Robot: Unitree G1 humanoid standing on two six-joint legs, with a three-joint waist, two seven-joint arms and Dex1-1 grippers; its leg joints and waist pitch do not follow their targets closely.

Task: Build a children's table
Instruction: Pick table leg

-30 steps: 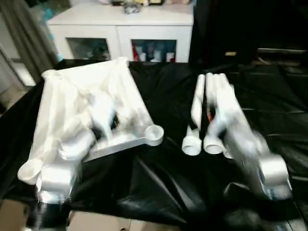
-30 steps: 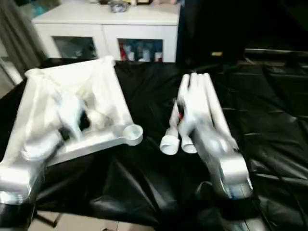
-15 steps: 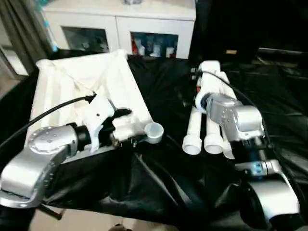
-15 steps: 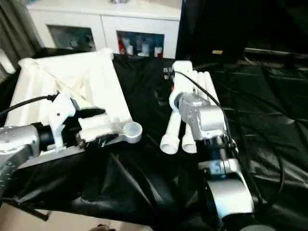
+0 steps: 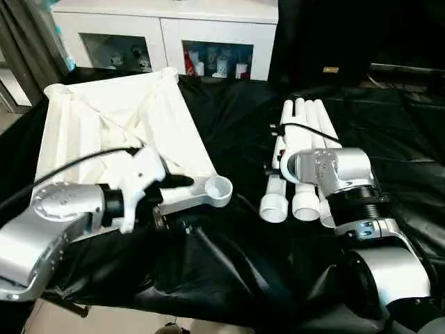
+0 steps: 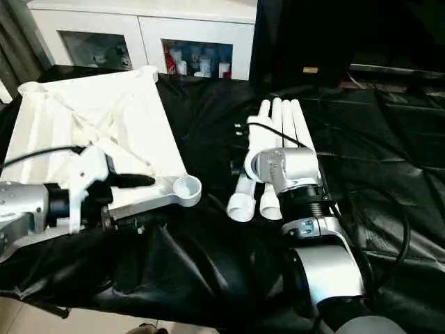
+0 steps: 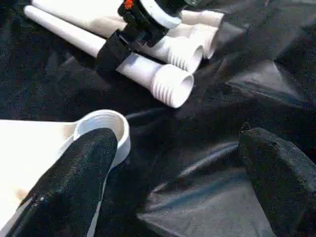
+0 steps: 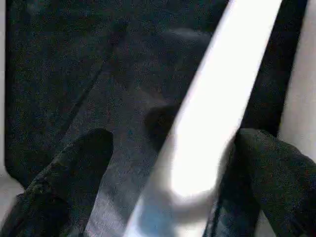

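The tabletop (image 5: pixel 118 136) lies upside down on the left part of the black sheet (image 5: pixel 229 278), ribbed underside up. Its long axis runs from the near edge of the sheet toward the far edge, slightly angled, so one short end faces the white cabinet (image 5: pixel 167 35) behind. A round corner socket (image 5: pixel 218 188) at its near right corner points open upward and sits closest to the middle of the sheet; another socket shows at the far left corner.

The four legs (image 5: pixel 300 149) lie side by side in a bundle on the right part of the sheet, well apart from the tabletop. Their long axes run near to far, roughly parallel to the tabletop's long sides. The threaded, flared ends (image 5: pixel 274 207) point toward the near edge; the plain ends point toward the cabinet.

The left gripper (image 7: pixel 177 182) hovers at the tabletop's near right corner with its fingers wide apart, one black finger (image 7: pixel 74 177) over the rim beside the socket and the other over bare sheet; it holds nothing.

The right gripper (image 8: pixel 170 163) is above the bundle of legs, fingers spread wide, with one white leg between them in the right wrist view; whether the fingers touch it cannot be told.
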